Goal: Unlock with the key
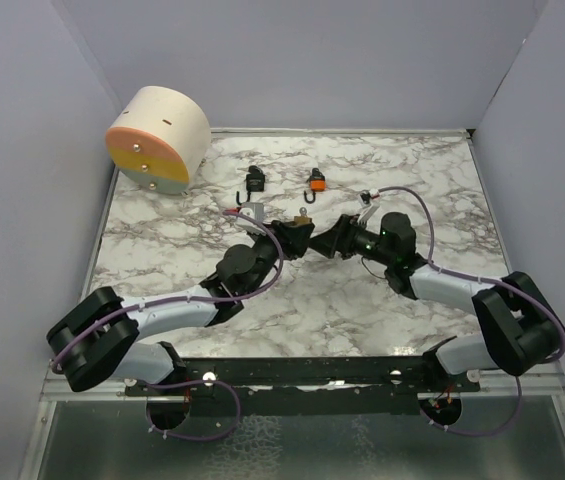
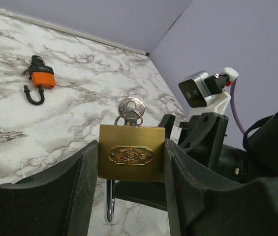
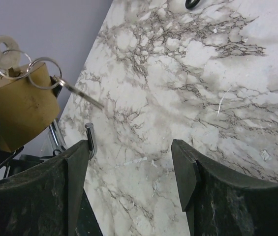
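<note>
A brass padlock (image 2: 131,153) is clamped between the black fingers of my left gripper (image 2: 131,152), raised above the marble table. A silver key (image 2: 130,109) on a ring stands in the lock's end that points away from the camera. The chrome shackle (image 2: 110,201) hangs below the body. In the right wrist view the same padlock (image 3: 18,110) is at the left, a second key (image 3: 82,96) dangles from the ring, and the shackle's free end (image 3: 89,133) stands clear of the body. My right gripper (image 3: 131,147) is open and empty, just beside the lock. From above the left gripper (image 1: 297,238) and right gripper (image 1: 337,240) nearly meet at mid-table.
An orange padlock (image 1: 316,182) and a black padlock (image 1: 254,180) lie farther back on the marble table (image 1: 162,240). A cream cylinder box (image 1: 157,138) with an orange face sits at the back left corner. Purple walls enclose three sides.
</note>
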Robot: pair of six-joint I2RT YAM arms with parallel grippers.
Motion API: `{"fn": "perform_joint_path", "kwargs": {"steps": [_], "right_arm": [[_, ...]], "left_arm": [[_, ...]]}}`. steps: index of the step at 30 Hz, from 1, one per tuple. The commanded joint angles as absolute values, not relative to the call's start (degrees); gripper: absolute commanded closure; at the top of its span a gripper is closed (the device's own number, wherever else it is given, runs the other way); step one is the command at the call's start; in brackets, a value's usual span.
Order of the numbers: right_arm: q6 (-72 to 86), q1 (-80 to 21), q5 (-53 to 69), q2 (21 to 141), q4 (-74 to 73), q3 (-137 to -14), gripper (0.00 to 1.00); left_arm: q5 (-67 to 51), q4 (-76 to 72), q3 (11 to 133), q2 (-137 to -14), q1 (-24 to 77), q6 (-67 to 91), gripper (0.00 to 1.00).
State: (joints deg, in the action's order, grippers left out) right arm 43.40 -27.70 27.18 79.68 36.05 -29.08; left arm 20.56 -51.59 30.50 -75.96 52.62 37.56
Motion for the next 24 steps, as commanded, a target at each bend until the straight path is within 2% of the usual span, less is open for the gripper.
{"fn": "perform_joint_path", "kwargs": {"steps": [1,7,14,20,24], "right_arm": [[43.53,-27.94,26.32,81.66,38.58,-32.10,0.32],[41.91,-27.95,24.99,81.01,35.77,-32.32,0.32],[36.77,-27.86,17.95,70.62,27.00,-30.76,0.32],[31.98,-27.71,10.74,62.10,14.33,-32.18,0.32],[30.55,-27.58,7.90,57.58,10.49,-32.31,0.32]], "left_arm": [[19.31,-56.87,29.70,-71.65,52.82,39.29,1.00],[24.43,-55.14,29.41,-69.70,52.78,35.26,1.00],[35.20,-44.64,33.95,-70.75,52.33,27.19,1.00],[47.30,-29.18,42.16,-77.97,51.55,19.56,1.00],[47.49,-21.15,47.16,-84.15,48.24,20.53,1.00]]}}
